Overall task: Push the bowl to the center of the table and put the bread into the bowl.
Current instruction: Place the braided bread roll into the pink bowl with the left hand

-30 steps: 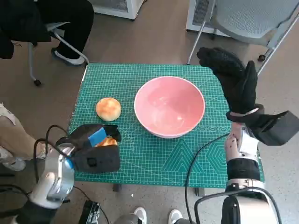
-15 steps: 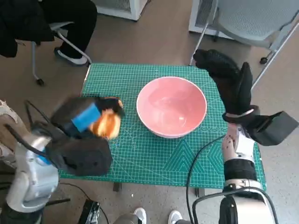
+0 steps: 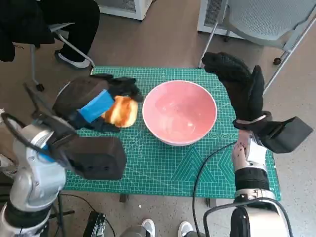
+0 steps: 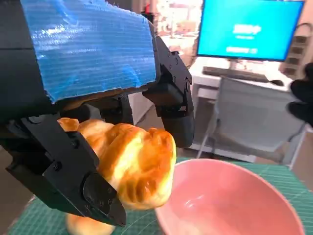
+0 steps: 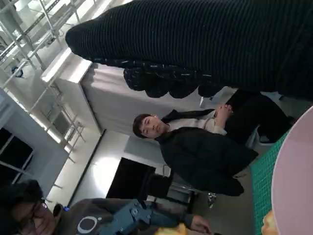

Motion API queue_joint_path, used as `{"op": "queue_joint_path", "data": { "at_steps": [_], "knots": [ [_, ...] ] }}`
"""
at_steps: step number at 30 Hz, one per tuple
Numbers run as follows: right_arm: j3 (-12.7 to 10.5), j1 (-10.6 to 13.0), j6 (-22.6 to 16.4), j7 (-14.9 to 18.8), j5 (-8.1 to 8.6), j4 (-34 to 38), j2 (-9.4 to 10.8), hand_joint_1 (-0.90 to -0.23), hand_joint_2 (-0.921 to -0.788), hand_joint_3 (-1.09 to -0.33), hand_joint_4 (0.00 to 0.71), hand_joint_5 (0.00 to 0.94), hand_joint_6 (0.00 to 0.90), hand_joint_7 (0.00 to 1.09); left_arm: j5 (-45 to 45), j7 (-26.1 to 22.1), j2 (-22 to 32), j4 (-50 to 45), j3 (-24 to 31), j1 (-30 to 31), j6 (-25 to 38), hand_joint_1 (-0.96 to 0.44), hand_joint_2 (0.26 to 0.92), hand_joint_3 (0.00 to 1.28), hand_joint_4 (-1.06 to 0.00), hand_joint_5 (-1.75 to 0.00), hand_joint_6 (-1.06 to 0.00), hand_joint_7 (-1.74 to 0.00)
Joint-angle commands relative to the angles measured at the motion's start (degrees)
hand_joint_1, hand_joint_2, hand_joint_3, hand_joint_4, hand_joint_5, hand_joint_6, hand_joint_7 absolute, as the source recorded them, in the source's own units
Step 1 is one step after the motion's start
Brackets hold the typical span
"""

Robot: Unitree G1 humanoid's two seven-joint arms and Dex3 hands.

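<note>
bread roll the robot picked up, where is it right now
In the head view the bread roll is held in the left robot hand, raised on the left side of the table, just beside the pink bowl's left rim.

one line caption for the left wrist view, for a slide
Left hand holds a golden bread roll just beside the pink bowl on the green mat.

Bowl in the middle, bread up beside it

The bowl (image 3: 179, 112) sits on the counter (image 3: 163, 165) near its middle. The left hand (image 3: 94, 103) is at the bowl's 9 o'clock, holding a bread (image 3: 122, 111) just beside the rim. The right hand (image 3: 239, 81) is up at the bowl's 3 o'clock, above the counter's edge.
</note>
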Motion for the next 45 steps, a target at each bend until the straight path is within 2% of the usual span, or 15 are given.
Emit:
{"op": "queue_joint_path", "data": {
  "at_steps": [1,11,20,26,34,45],
  "knots": [
    [0.1,1.0,0.2,0.0,0.07,0.0,-0.1,-0.690,-0.921,-0.767,0.173,0.005,0.029,0.53,0.9,0.6,-1.7,3.5,-2.4,-4.9,-0.8,0.00,0.874,0.08,-0.82,-1.08,-0.69,-1.05],
    [-0.1,1.7,-0.1,-0.6,-0.21,-0.7,-0.5,-0.689,-0.921,-0.768,0.173,0.004,0.029,0.53,1.5,3.2,-7.8,15.0,-8.1,-14.1,-5.0,0.00,0.885,0.06,-0.80,-1.10,-0.68,-1.06],
    [0.0,3.4,-0.5,-2.5,-0.96,-2.5,-0.9,-0.689,-0.921,-0.773,0.171,0.002,0.027,0.52,1.1,4.8,-14.0,32.4,-12.7,-23.9,-9.6,0.00,0.893,0.06,-0.78,-1.12,-0.68,-1.06],
    [0.0,4.3,-0.8,-3.2,-0.97,-3.3,-1.4,-0.689,-0.921,-0.775,0.171,0.002,0.026,0.53,0.9,6.0,-17.0,44.2,-14.4,-29.4,-13.1,0.00,0.899,0.06,-0.72,-1.25,-0.71,-0.97],
    [0.1,5.1,0.0,-4.2,-0.71,-4.4,-1.9,-0.689,-0.921,-0.777,0.169,0.001,0.014,0.53,0.3,7.9,-20.5,56.3,-14.7,-34.5,-14.7,0.00,0.900,0.07,-0.69,-1.33,-0.73,-0.89],
    [0.2,5.6,1.3,-4.7,-0.30,-5.6,-2.1,-0.687,-0.921,-0.777,0.161,0.000,-0.001,0.52,0.9,11.7,-22.4,62.5,-15.2,-35.9,-16.1,0.00,0.900,0.11,-0.63,-1.41,-0.72,-0.88]
  ]
}}
